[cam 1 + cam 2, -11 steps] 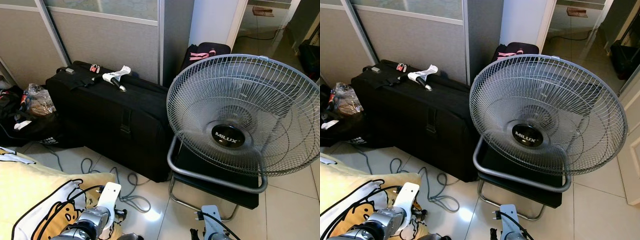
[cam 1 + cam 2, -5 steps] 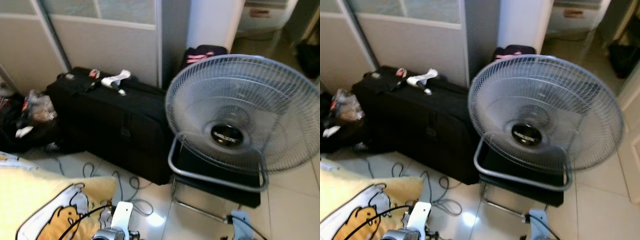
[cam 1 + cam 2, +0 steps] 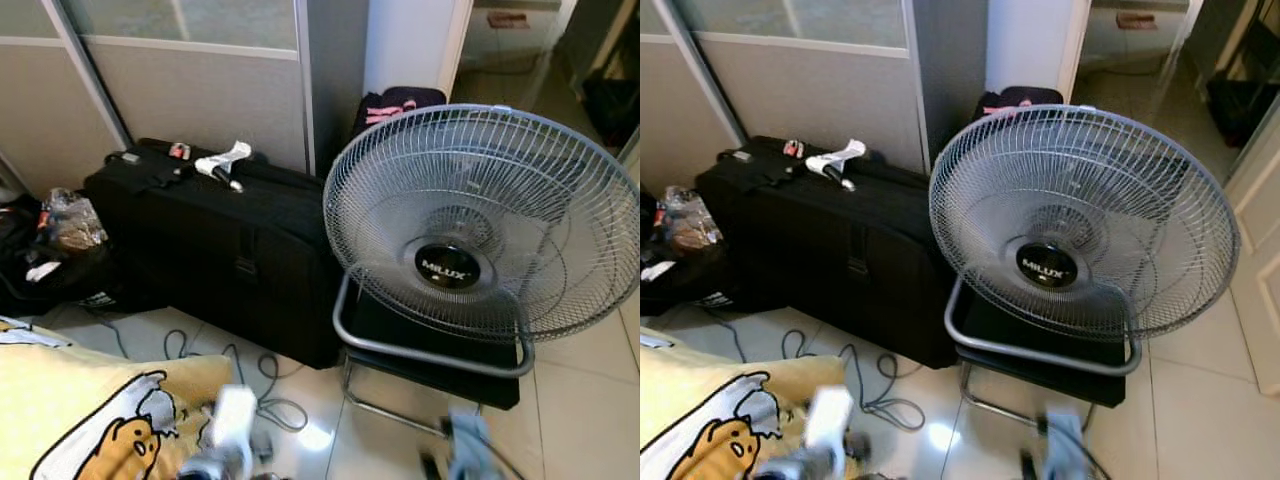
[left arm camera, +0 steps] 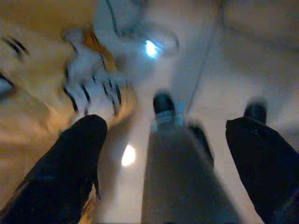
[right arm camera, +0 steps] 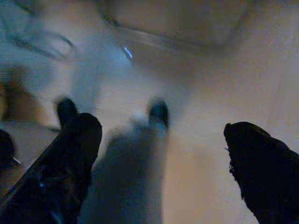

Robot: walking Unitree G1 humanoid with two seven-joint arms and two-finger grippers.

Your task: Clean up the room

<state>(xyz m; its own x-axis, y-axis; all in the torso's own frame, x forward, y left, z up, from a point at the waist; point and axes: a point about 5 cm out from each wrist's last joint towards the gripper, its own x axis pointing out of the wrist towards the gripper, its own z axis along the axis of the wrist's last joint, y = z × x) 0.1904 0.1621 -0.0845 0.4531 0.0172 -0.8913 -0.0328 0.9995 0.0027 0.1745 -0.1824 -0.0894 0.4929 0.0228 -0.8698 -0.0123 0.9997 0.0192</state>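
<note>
Both pairs of jaws stand wide apart and hold nothing. In the left wrist view the left gripper (image 4: 166, 154) hangs low over the pale glossy tiled floor (image 3: 580, 420), its black fingers (image 4: 77, 158) spread to either side of the frame, with the yellow cushion printed with a cartoon bear (image 3: 90, 430) lying just beside one finger and not touching it. The right gripper (image 5: 161, 168) is likewise spread above bare tile, with a blurred metal bar ahead of it that looks like the fan's stand. In the head views both arms show only as motion-blurred shapes at the bottom edge.

Judging from how things lie, the tidying has barely begun. The cushion is on the floor at the robot's left, a grey cable (image 3: 255, 385) loops loose across the tiles between the cushion and the large black fabric suitcase (image 3: 215, 245), and small items, among them a white wrapped object (image 3: 225, 160), sit on top of that case. A crumpled clear plastic bag (image 3: 72, 220) rests on dark bags at the far left. The big grey wire-caged floor fan (image 3: 480, 225) stands on its tubular frame to the right, near the right gripper, with a black and pink bag (image 3: 400, 100) behind it.

The cushion is the nearest candidate, close under the left jaws; the cable lies just beyond it.
</note>
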